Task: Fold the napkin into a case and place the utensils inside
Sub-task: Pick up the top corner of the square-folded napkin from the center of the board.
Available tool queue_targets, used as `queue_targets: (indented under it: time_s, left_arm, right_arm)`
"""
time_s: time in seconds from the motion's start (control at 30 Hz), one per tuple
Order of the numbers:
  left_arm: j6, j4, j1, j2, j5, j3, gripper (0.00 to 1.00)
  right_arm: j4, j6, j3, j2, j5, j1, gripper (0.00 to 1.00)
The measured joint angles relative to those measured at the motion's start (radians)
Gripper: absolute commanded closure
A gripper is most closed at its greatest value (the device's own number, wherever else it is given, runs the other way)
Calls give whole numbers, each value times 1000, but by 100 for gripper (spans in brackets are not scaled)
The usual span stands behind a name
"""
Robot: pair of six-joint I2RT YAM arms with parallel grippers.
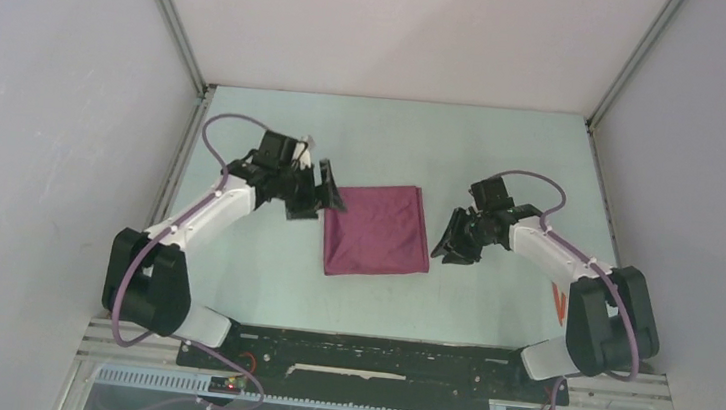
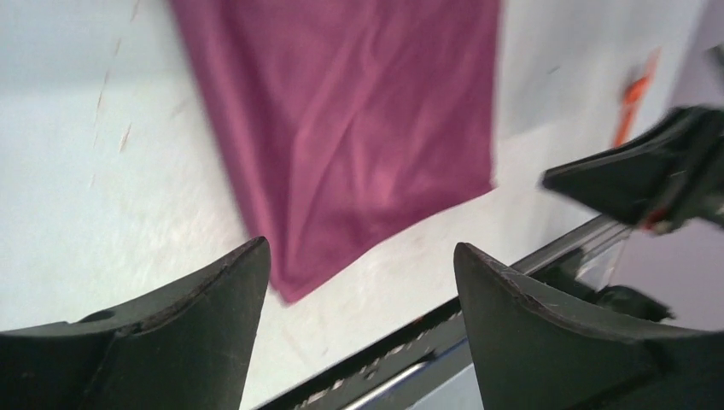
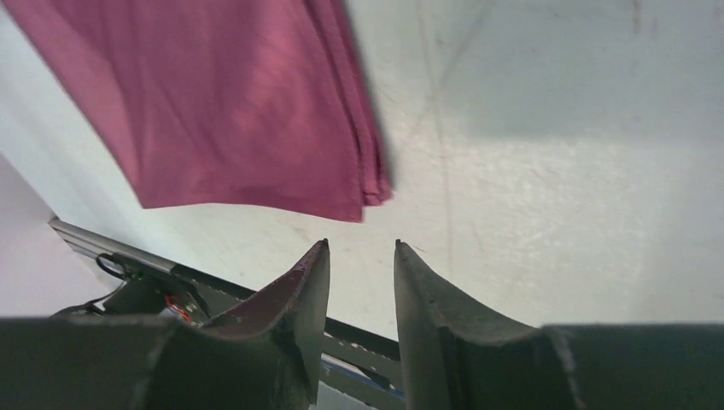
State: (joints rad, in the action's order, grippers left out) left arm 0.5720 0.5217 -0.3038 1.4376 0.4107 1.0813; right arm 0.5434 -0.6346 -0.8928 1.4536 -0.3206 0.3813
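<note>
The maroon napkin [image 1: 377, 229] lies flat in the middle of the table as a folded, roughly square shape. Layered edges show on its right side in the right wrist view [image 3: 213, 94]. My left gripper [image 1: 325, 193] is open and empty just off the napkin's far left corner, and the cloth fills the upper middle of the left wrist view [image 2: 359, 120] beyond the gripper [image 2: 360, 246]. My right gripper [image 1: 456, 239] is narrowly open and empty just right of the napkin's right edge [image 3: 361, 243]. The orange utensils [image 1: 559, 302] lie at the near right, partly hidden by the right arm. They also show as an orange blur [image 2: 636, 94].
White walls with metal corner posts [image 1: 171, 21] close in the table on three sides. A black rail [image 1: 375, 352] with the arm bases runs along the near edge. The right arm's fingers [image 2: 632, 175] show in the left wrist view.
</note>
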Motion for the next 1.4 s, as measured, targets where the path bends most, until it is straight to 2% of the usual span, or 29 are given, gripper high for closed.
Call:
queue_targets:
  time_s: [0.1,0.2,0.77,1.27,1.4]
  left_arm:
    - [-30,73,-3,-26,-44,-97,14]
    - [-49,124,-3,-50,-68,-127,14]
    - [-77,140,-3,-104,-94,-91,14]
    - [-77,140,-3,-119,-94,-91,14]
    - [-77,140,-3,-121,-94,-91,14]
  right_arm:
    - [34,35,15,20,-22,-35,59]
    - [29,61,15,44,-51,-39,58]
    - [-83,41,63,127,-164,-21,59]
    - [-146,5,68,169,-177,5,67]
    - [-153,0,69,180,-179,6,73]
